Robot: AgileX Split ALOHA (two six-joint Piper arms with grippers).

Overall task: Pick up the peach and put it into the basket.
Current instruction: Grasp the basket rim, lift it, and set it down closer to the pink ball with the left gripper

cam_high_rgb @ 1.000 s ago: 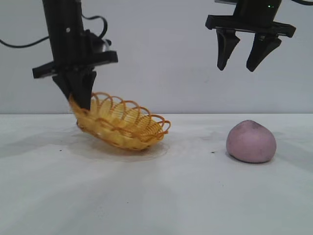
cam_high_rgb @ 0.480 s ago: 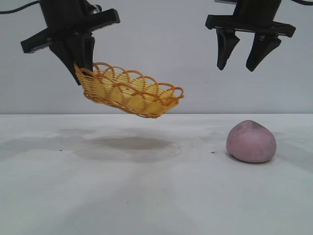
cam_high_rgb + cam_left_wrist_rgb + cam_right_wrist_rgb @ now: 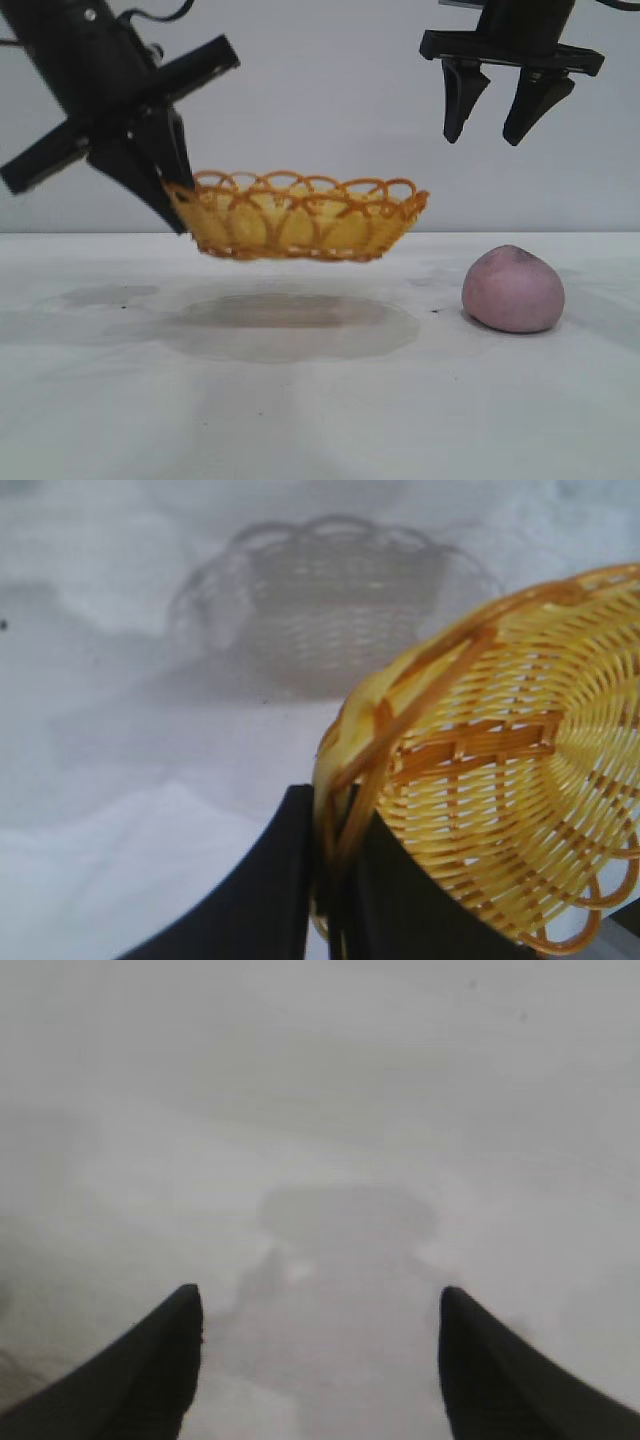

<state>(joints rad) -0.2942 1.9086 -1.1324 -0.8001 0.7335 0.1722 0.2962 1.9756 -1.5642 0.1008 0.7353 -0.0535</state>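
The yellow wicker basket (image 3: 300,215) hangs level in the air above the table, left of centre. My left gripper (image 3: 178,195) is shut on the basket's left rim and tilted; in the left wrist view the rim (image 3: 345,810) sits pinched between the two black fingers (image 3: 270,880). The pinkish-mauve peach (image 3: 513,289) rests on the table at the right, apart from the basket. High above the peach, slightly to its left, my right gripper (image 3: 482,140) hangs open with nothing between its fingers (image 3: 150,1360); only bare table shows under it in the right wrist view.
The basket's shadow (image 3: 285,315) lies on the white table (image 3: 320,420) under it. A plain grey wall stands behind.
The left gripper lifted the basket off the table, swung it to the right and levelled it, tilting as it did. The right gripper and the peach have not moved.
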